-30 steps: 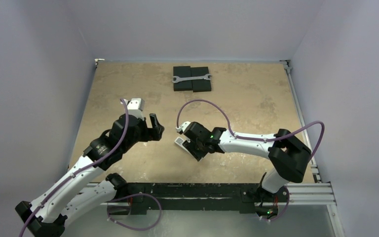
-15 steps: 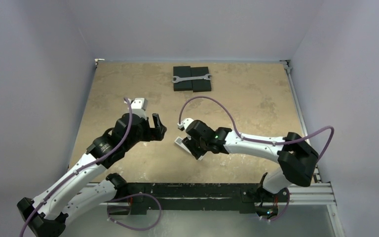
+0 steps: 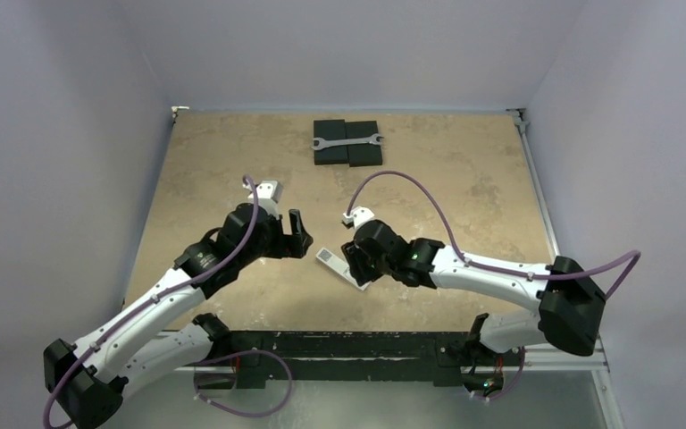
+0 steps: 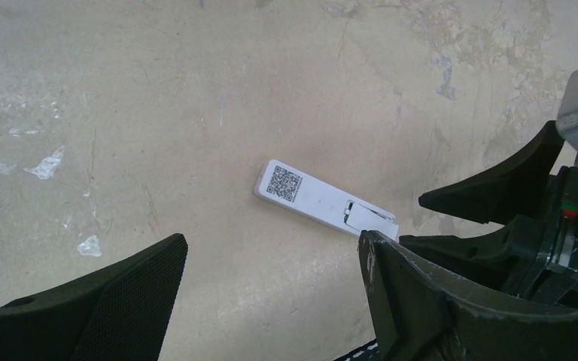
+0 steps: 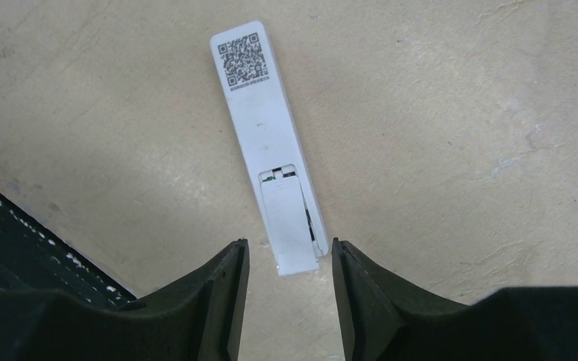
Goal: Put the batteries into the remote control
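Lying on mottled tan table (image 3: 464, 197), pale walls (image 3: 339, 54) around, remote control (image 3: 330, 262), left pincer (image 4: 272, 241) spread, right pincer (image 5: 288, 250) parted.

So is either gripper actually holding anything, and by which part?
Nothing is held. The right gripper hovers above one end of the remote control; the left gripper is open and empty.

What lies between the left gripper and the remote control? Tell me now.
Only bare tabletop; the left wrist view shows nothing between the left gripper and the remote control.
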Controlling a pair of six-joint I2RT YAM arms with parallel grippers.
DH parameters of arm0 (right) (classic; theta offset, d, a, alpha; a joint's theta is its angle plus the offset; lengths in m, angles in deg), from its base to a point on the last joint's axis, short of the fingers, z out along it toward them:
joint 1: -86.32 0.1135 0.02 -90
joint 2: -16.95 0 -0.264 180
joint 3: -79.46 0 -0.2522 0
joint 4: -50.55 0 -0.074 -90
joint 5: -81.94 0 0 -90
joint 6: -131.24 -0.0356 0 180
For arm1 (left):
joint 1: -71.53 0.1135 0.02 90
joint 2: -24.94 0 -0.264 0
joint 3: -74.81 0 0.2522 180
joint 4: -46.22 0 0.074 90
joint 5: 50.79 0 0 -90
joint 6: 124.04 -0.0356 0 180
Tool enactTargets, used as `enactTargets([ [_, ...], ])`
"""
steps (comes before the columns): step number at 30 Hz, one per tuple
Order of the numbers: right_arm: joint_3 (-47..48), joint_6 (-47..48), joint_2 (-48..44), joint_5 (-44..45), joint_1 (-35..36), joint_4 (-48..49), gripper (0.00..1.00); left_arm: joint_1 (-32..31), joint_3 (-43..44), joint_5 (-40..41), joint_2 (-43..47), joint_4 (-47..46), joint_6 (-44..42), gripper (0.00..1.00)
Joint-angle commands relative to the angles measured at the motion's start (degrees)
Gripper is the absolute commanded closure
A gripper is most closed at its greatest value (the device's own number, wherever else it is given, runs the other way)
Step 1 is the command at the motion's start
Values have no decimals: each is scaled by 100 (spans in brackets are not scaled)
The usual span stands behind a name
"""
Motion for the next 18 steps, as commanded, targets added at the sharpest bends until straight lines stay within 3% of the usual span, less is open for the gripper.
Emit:
enactTargets([
  [1, -185, -637, -409, 351, -29, 142, 47, 4, -105, -285, -198, -488, 115, 16],
  [4, -501, -1156, -811, 718, -29, 251, 41, 5, -186, -402, -384, -676, 197, 16],
  [11, -1048, -2156, -1251, 864, -29, 412, 41, 4, -479, -578, -984, -1419, 362, 17],
  [18, -1457, -2368, -1373, 494, -29, 820, 41, 0, -631, -683, -1695, -2201, 445, 19],
])
